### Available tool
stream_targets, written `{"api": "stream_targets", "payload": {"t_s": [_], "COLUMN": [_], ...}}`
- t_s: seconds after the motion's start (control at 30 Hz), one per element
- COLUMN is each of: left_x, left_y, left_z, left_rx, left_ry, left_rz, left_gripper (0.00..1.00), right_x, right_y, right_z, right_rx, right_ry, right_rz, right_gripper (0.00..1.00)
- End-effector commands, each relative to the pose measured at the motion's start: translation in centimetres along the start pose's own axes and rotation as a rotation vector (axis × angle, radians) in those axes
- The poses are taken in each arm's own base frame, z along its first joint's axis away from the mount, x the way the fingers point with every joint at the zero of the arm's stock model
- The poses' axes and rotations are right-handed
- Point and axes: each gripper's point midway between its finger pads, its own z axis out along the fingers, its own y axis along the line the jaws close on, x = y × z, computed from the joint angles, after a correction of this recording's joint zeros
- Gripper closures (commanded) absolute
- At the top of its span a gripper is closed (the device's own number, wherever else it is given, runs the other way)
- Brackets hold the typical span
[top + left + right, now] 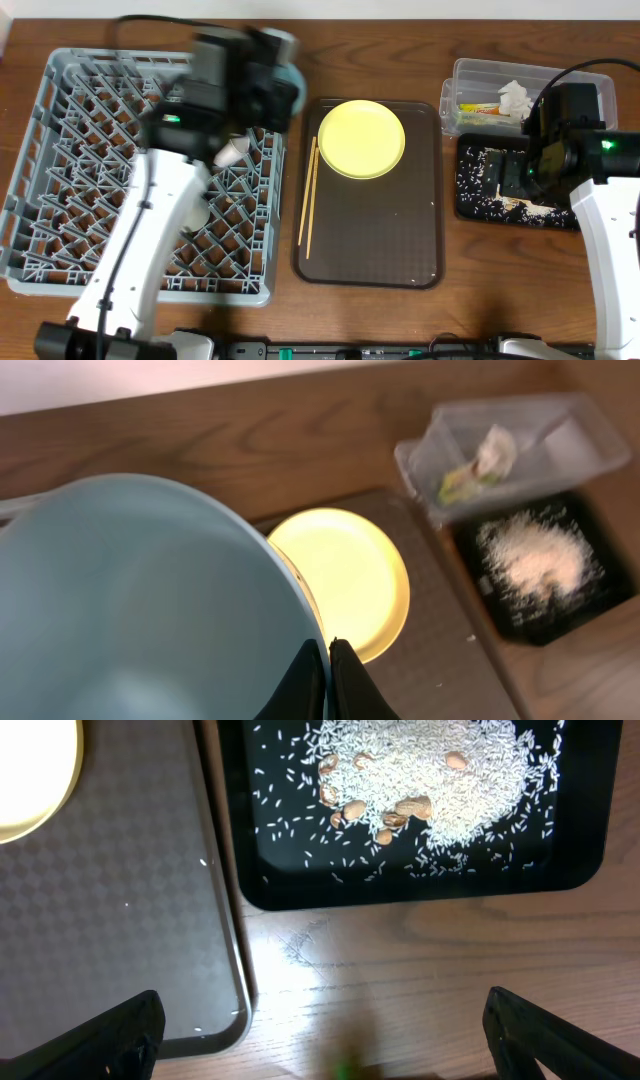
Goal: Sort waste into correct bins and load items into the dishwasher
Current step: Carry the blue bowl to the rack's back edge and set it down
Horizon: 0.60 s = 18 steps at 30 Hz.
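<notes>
Arms rise from the near edge of the counter (400,30), one at each side. The left arm (150,230) stretches across the grey dish rack (60,150) towards its far right corner. There the left pincer (328,652) is clamped on the rim of the light blue bowl (140,610). The bowl fills the left of the wrist view, tilted, with its edge running down into the closed fingers. The yellow plate (362,138) lies just right of the bowl on the brown serving tray (380,240), and the chopsticks (309,200) lie along the tray's left side.

The right arm (610,220) bends over the black tray (580,840). The right pincer (330,1040) hangs with fingers spread wide and nothing between them, near the tray's edge. Rice and a few brown nuts or beans lie in the tray. Beyond it, the clear tub (470,75) holds the tissue (515,97) and the wrapper (480,106).
</notes>
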Motion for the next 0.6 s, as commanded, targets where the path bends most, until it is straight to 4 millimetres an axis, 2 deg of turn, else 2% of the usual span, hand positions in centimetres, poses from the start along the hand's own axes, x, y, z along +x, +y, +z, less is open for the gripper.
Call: {"api": "stream_targets", "payload": {"t_s": [0.0, 0.2, 0.37, 0.43, 0.57], "left_x": [-0.5, -1.5, -2.7, -3.5, -5.9], "left_y": [-0.4, 2.7, 2.6, 3.2, 5.7], "left_z": [-1.9, -4.5, -5.8, -5.7, -4.4], "left_rx": [0.229, 0.298, 0.418, 0.448, 0.486], "left_ry": [-0.018, -0.079, -0.140, -0.160, -0.213], "left_rz": [-0.083, -0.166, -0.145, -0.170, -0.263], "left_gripper": [0.94, 0.94, 0.94, 0.94, 0.94], "right_x": [-0.3, -0.3, -0.3, -0.3, -0.3], "right_y": [-0.3, -0.3, -0.3, -0.3, -0.3], "right_z": [-0.2, -0.2, -0.2, -0.2, -0.2], "right_rx": [0.013, 0.013, 0.013, 0.013, 0.013], "right_ry": [-0.010, -0.009, -0.009, -0.009, -0.009], "right_rz": [0.006, 0.006, 0.006, 0.006, 0.006], "right_gripper": [0.01, 0.01, 0.01, 0.01, 0.01]}}
